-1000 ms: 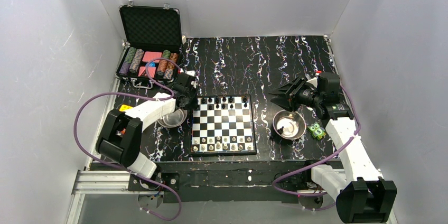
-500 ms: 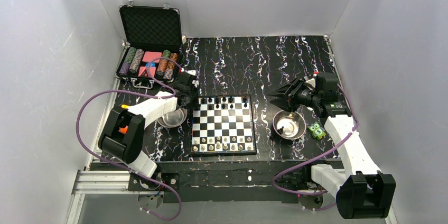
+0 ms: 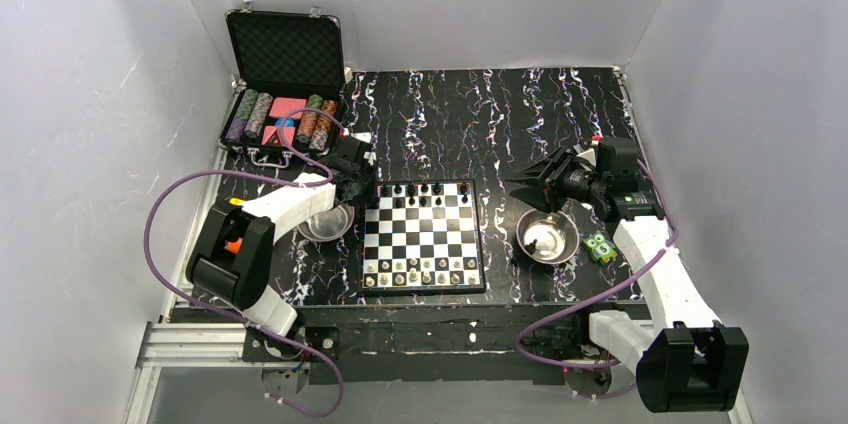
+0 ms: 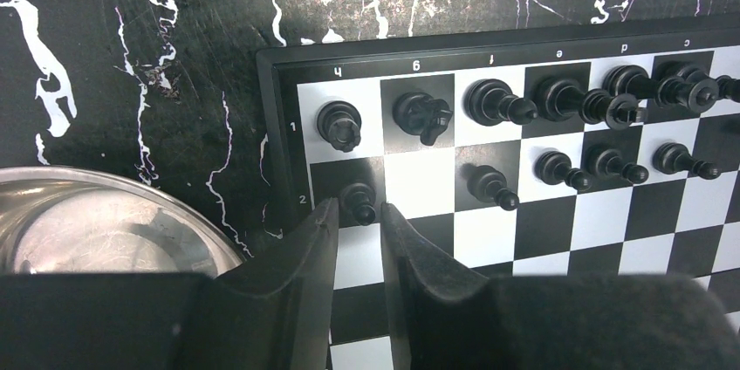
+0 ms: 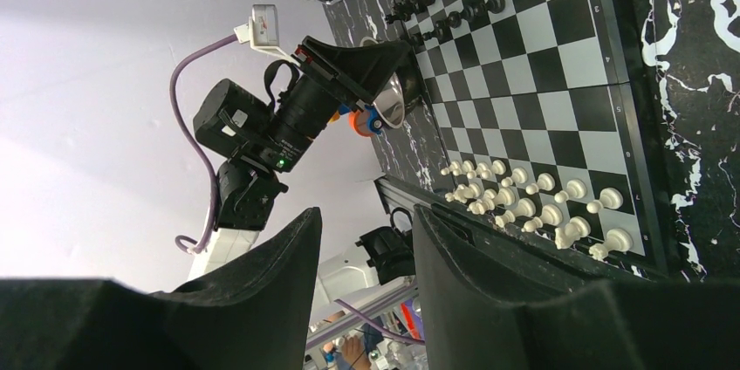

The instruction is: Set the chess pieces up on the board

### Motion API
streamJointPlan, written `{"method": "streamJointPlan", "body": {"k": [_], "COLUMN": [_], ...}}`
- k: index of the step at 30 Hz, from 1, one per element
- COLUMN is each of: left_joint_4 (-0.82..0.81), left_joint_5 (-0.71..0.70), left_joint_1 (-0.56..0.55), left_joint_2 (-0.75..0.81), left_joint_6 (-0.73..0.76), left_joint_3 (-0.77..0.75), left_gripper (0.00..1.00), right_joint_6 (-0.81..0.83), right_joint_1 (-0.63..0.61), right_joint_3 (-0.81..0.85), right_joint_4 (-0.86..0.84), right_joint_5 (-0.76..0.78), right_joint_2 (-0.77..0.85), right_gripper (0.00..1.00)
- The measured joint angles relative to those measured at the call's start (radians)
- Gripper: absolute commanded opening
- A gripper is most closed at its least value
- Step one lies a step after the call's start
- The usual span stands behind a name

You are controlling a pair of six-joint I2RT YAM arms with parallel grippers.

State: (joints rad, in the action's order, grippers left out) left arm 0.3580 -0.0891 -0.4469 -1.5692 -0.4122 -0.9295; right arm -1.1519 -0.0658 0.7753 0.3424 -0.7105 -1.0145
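Top external | black white-veined table (image 3: 520,114), white walls (image 3: 450,4) | left jaws narrow, right jaws wide

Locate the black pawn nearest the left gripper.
In the left wrist view, the black pawn stands on the board in its edge column, beside the corner piece, at the tips of the left gripper.

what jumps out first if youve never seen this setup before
The small chessboard in the middle draws the eye, black pieces along its far rows and white pieces along its near rows. The left gripper hangs at its far left corner, fingers either side of a black pawn. Far left, an open case of poker chips adds colour.
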Motion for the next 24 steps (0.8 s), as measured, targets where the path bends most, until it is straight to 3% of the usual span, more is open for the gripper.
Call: {"method": "streamJointPlan", "body": {"k": [15,24], "left_joint_4": [0.034,0.093], "left_joint_5": [-0.005,-0.034], "left_joint_1": [0.0,0.008], "left_joint_2": [0.056,0.236], "left_joint_6": [-0.001,0.007], "left_joint_3": [0.0,-0.047], "left_gripper": [0.34,0.47], "right_joint_6": [0.02,0.26], "right_joint_1": [0.0,0.02], "right_joint_3": [0.0,0.039], "right_joint_4": [0.003,0.136], "right_joint_5": [0.004,0.211], "right_joint_2": [0.0,-0.101], "right_gripper": [0.51,0.49]}}
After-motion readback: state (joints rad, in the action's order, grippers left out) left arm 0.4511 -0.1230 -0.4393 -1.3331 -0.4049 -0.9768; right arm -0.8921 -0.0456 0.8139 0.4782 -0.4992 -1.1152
